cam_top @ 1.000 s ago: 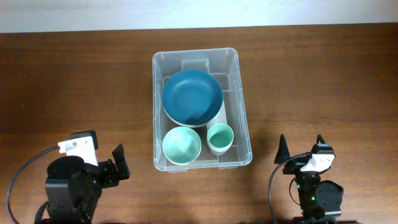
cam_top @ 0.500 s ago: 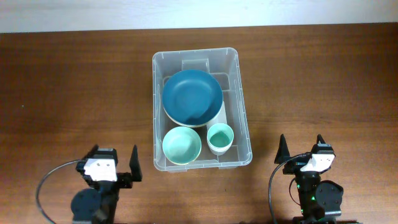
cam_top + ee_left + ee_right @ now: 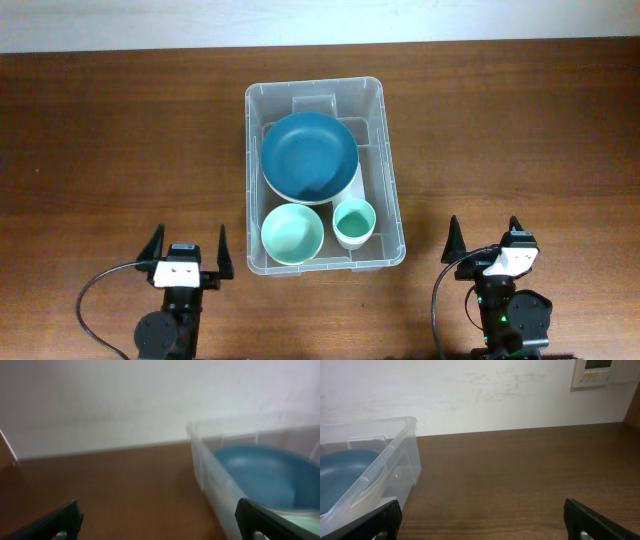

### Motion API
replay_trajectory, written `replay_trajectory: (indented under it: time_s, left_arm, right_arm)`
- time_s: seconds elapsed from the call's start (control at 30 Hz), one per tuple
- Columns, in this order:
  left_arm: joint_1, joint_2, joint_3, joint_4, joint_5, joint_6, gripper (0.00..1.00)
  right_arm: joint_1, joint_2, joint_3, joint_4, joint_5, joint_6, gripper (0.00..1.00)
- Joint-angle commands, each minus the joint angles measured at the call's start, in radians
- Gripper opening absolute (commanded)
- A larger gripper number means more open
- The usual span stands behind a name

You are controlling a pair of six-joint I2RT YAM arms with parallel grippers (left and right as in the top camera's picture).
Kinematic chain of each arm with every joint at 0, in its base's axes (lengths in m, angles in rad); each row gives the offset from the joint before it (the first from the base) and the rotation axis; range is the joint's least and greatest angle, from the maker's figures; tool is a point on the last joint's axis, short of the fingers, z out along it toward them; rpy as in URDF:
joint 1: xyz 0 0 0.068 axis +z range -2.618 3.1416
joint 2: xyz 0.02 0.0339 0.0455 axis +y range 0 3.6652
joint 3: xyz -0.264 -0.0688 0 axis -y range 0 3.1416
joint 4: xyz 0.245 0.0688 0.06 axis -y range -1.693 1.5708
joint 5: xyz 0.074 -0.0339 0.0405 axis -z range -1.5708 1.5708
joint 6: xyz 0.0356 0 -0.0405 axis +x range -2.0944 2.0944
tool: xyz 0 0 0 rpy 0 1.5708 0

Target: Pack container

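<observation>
- Nearest us, L gripper point(image 3: 189, 242): fingers spread wide, nothing between them, tips pointing away from us. It's just off the near-left corner of the container point(image 3: 392, 190), not touching.
- R gripper point(image 3: 483, 236): fingers likewise apart & empty, a bit further out from the near-right corner.
- The container sits mid-table point(image 3: 120, 140), long side running away from us, between the 2 arms.
- Inside, near end: mint bowl point(image 3: 291, 233) on the left, small teal cup point(image 3: 353, 221) just beside it on the right, both upright.
- Further in: dark blue plate point(image 3: 309, 155) lying on a white dish point(image 3: 353, 186), only its rim showing.
- Our read: packing looks done or v. nearly. Overhead shows no loose item outside the container, so the step is prob. parking the arms.
- To do it well: tips off the container wall, esp. the L one, which is closer; a nudge could slide it & rattle the stack. L wrist view is blurred, so we'd go by overhead for clearance.
</observation>
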Motion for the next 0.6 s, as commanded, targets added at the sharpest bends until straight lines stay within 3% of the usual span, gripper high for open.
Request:
replay_trajectory:
  time_s: [0.0, 0.57]
  left_arm:
    - [-0.003, -0.013, -0.009, -0.087, 0.015, 0.038, 1.0]
    - [-0.002, -0.013, -0.009, -0.087, 0.04, 0.038, 1.0]
  right_arm:
    - [-0.006, -0.005, -0.005, -0.01, -0.002, -0.007, 0.99]
    - [-0.006, -0.005, -0.005, -0.009, -0.002, -0.007, 0.99]
